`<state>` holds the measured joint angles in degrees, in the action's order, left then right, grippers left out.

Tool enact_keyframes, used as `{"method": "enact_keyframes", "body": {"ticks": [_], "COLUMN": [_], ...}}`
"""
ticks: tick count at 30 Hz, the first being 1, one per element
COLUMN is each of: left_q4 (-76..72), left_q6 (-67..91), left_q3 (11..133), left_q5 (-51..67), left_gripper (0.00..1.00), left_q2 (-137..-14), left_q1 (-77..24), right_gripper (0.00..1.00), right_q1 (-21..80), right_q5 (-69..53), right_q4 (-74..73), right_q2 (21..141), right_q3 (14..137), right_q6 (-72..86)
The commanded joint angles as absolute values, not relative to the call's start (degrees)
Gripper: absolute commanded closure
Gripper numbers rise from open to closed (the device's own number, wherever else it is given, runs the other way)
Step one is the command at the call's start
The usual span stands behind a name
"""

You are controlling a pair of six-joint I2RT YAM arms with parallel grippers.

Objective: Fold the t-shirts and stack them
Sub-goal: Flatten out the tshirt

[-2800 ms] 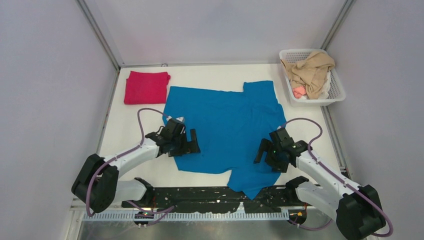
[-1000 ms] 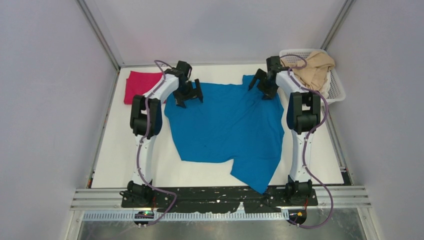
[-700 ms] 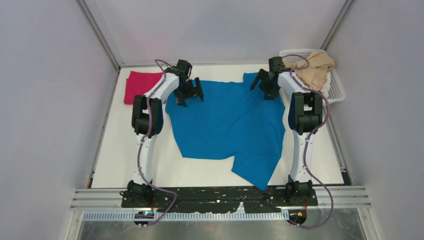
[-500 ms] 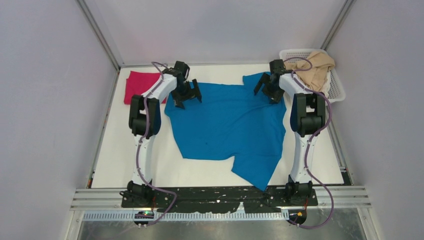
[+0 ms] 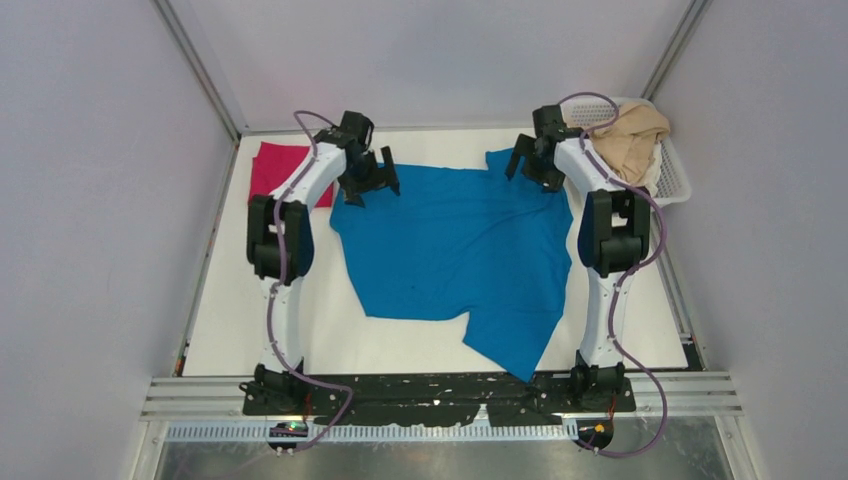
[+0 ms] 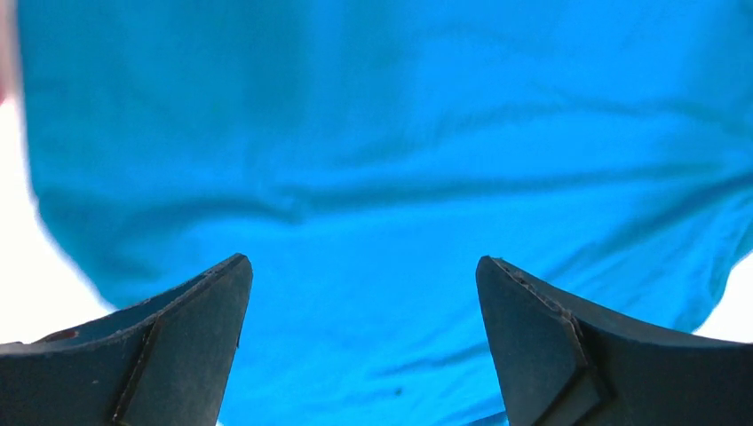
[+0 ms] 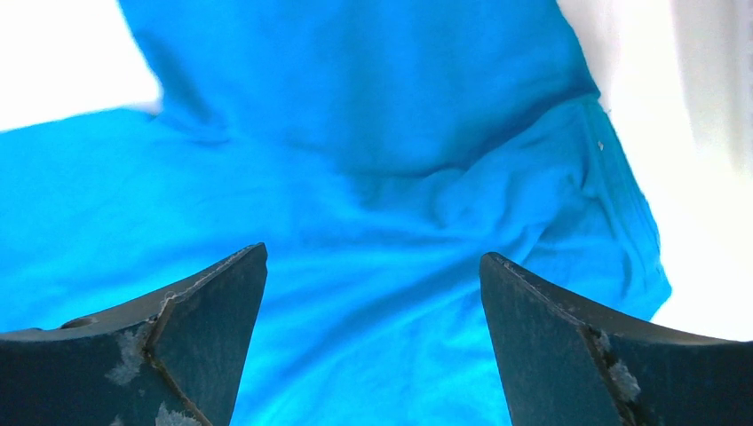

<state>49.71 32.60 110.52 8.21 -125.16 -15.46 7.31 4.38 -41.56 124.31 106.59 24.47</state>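
We see the blue t-shirt [image 5: 450,250], soft and lightly wrinkled, spread flat mid white table [image 5: 240,300]. The crimson shirt [image 5: 285,172] is a folded rectangle at far left. Left gripper [image 5: 367,182] & right gripper [image 5: 528,165] are over the blue shirt's far corners, both w/ jaws wide apart.

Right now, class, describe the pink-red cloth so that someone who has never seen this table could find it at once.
Start at the white table and go to its far left corner. There lies the pink-red t-shirt, beside the spread blue t-shirt. It alone is folded into a small rectangle; the blue one lies open.
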Motion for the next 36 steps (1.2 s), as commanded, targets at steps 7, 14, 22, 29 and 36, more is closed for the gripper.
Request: {"method": "enact_keyframes", "body": {"ticks": [7, 14, 22, 29, 36], "left_q4": [38.28, 32.94, 27.97, 27.54, 28.60], "left_q6": [38.71, 41.93, 44.38, 44.83, 45.33], "left_q3": [65.15, 43.53, 41.73, 42.10, 40.33], "left_q5": [2.46, 4.93, 6.54, 5.41, 4.08], "left_gripper": [0.00, 0.11, 0.38, 0.95, 1.00], "left_q2": [-83.39, -73.30, -80.42, -85.35, -83.47], "left_q1": [-16.34, -16.94, -20.83, -21.80, -22.44], "right_gripper": [0.05, 0.05, 0.05, 0.05, 0.05], "right_q1": [21.24, 29.79, 33.92, 34.01, 34.09], "right_q5": [11.35, 9.44, -0.01, 2.34, -1.36], "right_q4": [-34.38, -33.42, -28.40, -33.82, -43.76], "right_q2": [90.84, 75.78, 64.66, 62.56, 60.96], "right_q3": [71.79, 50.89, 32.08, 28.37, 27.13], "right_q6": [25.38, 30.52, 38.31, 41.94, 42.72]}}
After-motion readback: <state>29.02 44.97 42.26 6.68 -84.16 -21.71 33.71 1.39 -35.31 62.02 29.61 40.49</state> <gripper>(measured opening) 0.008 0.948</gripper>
